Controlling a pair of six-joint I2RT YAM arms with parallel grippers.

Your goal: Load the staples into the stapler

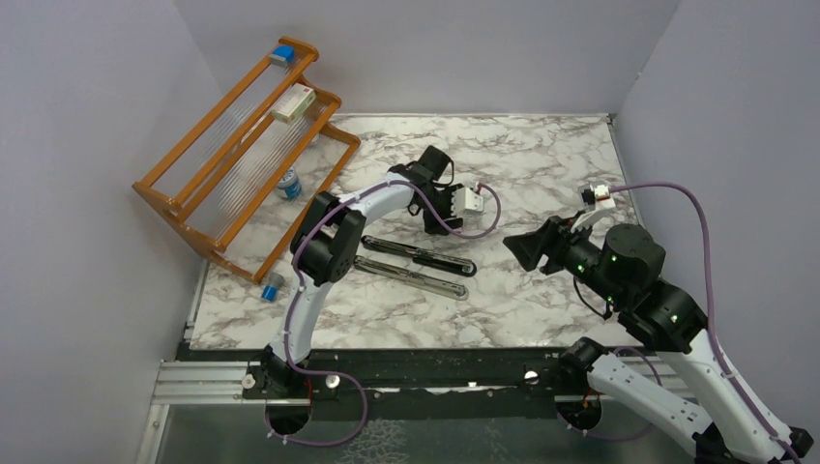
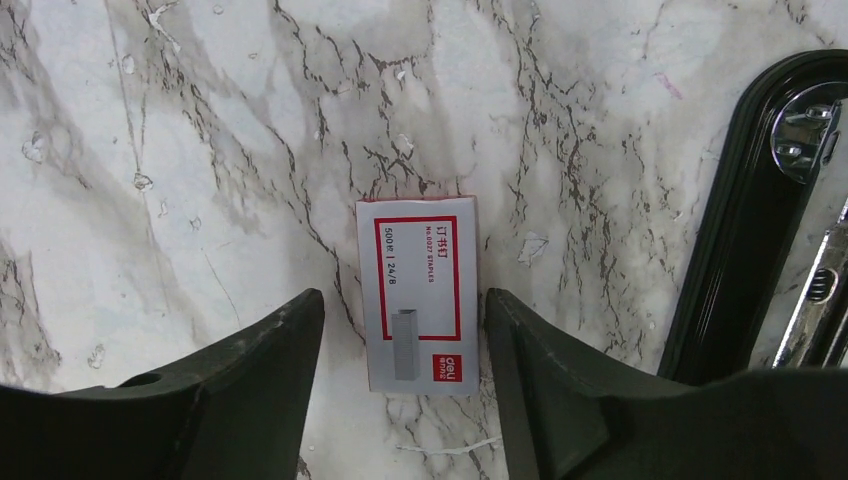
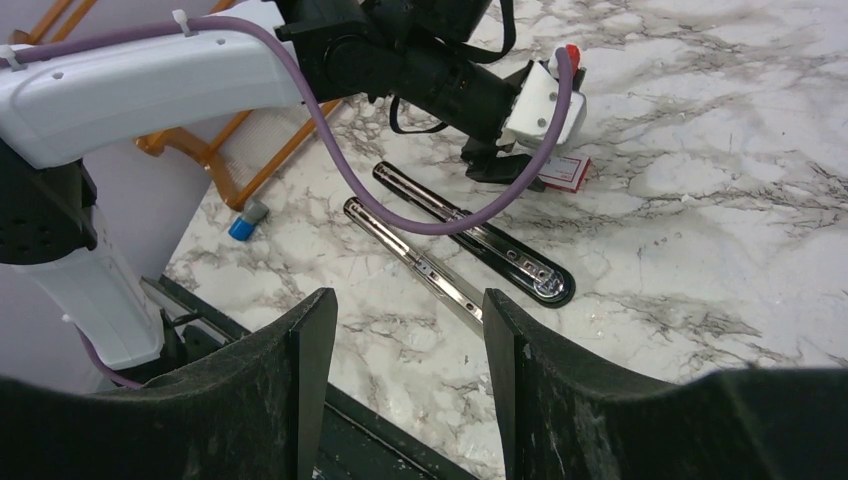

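Observation:
The staples packet (image 2: pixel 418 295), grey with a red frame, lies flat on the marble between the fingers of my left gripper (image 2: pixel 404 300). That gripper is open, with a wide gap on the packet's left and a narrow one on its right. The packet's red edge (image 3: pixel 567 172) shows under the left wrist in the right wrist view. The black stapler (image 1: pixel 416 256) lies opened out on the table, its black body (image 3: pixel 480 230) beside its shiny silver rail (image 3: pixel 415 262). My right gripper (image 3: pixel 407 300) hangs open and empty above the table, right of the stapler (image 2: pixel 740 230).
A wooden rack (image 1: pixel 242 145) leans at the back left, carrying a white-and-pale-green box (image 1: pixel 293 102) and a blue block (image 1: pixel 282 55). A small bottle (image 1: pixel 287 184) stands beneath it. A blue-capped item (image 1: pixel 272 285) lies near the table's left edge.

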